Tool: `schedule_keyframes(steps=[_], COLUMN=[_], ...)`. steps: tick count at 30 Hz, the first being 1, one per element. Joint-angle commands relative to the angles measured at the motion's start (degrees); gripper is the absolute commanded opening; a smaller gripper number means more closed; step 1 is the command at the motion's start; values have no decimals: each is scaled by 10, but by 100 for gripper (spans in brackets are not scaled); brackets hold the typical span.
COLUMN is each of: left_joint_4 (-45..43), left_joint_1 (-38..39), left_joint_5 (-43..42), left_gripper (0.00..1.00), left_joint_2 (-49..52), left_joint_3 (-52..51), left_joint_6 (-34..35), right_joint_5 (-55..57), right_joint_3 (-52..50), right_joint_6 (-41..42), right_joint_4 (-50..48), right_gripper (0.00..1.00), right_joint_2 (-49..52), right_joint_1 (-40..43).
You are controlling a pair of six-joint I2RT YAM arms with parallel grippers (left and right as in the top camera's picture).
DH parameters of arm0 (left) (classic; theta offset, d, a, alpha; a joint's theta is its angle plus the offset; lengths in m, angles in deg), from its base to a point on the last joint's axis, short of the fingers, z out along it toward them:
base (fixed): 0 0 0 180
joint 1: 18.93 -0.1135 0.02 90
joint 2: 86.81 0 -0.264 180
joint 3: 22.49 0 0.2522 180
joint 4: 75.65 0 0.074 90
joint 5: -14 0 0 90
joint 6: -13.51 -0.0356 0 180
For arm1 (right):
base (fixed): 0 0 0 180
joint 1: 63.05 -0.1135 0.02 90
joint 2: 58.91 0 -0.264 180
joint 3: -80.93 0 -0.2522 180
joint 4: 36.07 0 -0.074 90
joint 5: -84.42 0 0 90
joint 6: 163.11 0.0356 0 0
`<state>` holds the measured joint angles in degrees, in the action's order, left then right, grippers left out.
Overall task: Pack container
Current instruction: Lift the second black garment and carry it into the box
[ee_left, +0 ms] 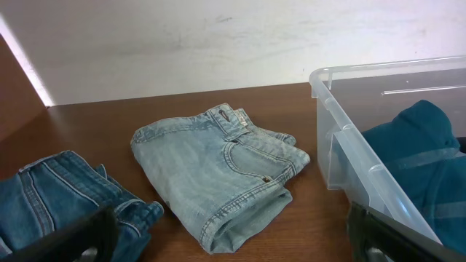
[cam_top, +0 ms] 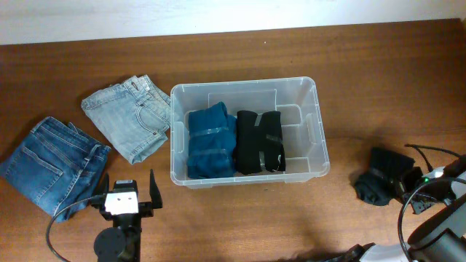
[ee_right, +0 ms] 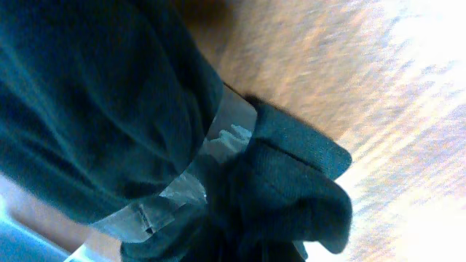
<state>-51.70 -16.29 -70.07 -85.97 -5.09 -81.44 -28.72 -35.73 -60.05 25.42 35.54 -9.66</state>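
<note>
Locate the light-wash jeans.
Overhead view: the light-wash jeans lie folded on the table, just left of the container, with the darker jeans farther left and nearer the robot.

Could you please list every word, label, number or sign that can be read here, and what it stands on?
No legible text anywhere.
The waistband tag on the light blue jeans: too small to read.
The tape around the dark clothing bundle: no print visible.
</note>
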Motion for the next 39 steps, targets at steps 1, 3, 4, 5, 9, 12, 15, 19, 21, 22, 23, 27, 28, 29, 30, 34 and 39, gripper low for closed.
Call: schedule_keyframes(steps=[1,3,4,5,9,12,15,19,21,22,23,27,28,29,30,34,39], left_joint_4=[-1,-1,-1,-1,-1,-1,-1,-1,-1,-1,-1,-1,-1,-1,-1,-1,-1], left_joint_1=[-3,-3,-3,-3,-3,-3,-3,-3,-3,-3,-3,-3,-3,-3,-3,-3,-3], left_joint_5=[-6,-6,-6,-6,-6,-6,-6,-6,-6,-6,-6,-6,-6,-6,-6,-6,-6], left_gripper=[100,99,100,100,99,99,100,99,99,100,100,100,99,100,100,100,99], left_joint_2=[-4,-4,-4,-4,-4,-4,-4,-4,-4,-4,-4,-4,-4,-4,-4,-4,-4], left_joint_3=[-5,-5,-5,-5,-5,-5,-5,-5,-5,-5,-5,-5,-5,-5,-5,-5,-5], left_joint_6=[-5,-5,-5,-5,-5,-5,-5,-5,-5,-5,-5,-5,-5,-5,-5,-5,-5], right_joint_5=[-91,-119,-128,-139,-214,-246,-274,-277,-277,-276,-276,-250,-238,-226,-215,-151,-23], right_joint_3=[3,17,24,35,84,131,193,261,287,299,307,310,310,310,310,310,310], right_joint_6=[-50,-58,-58,-60,-99,-99,-110,-109,-106,-95,-82,-15,-5,0,2,2,14], right_joint_4=[6,17,24,31,66,100,142,177,176,172,161,102,94,86,76,51,42], right_gripper=[4,4,4,4,4,4,4,4,4,4,4,4,4,4,4,4,4], right_joint_2=[4,0,-3,-8,-37,-68,-117,-174,-200,-212,-223,-243,-242,-239,-235,-212,-164], right_joint_1=[-2,-2,-2,-2,-2,-2,-21,-82,-128,-155,-183,-290,-313,-337,-365,-467,-571])
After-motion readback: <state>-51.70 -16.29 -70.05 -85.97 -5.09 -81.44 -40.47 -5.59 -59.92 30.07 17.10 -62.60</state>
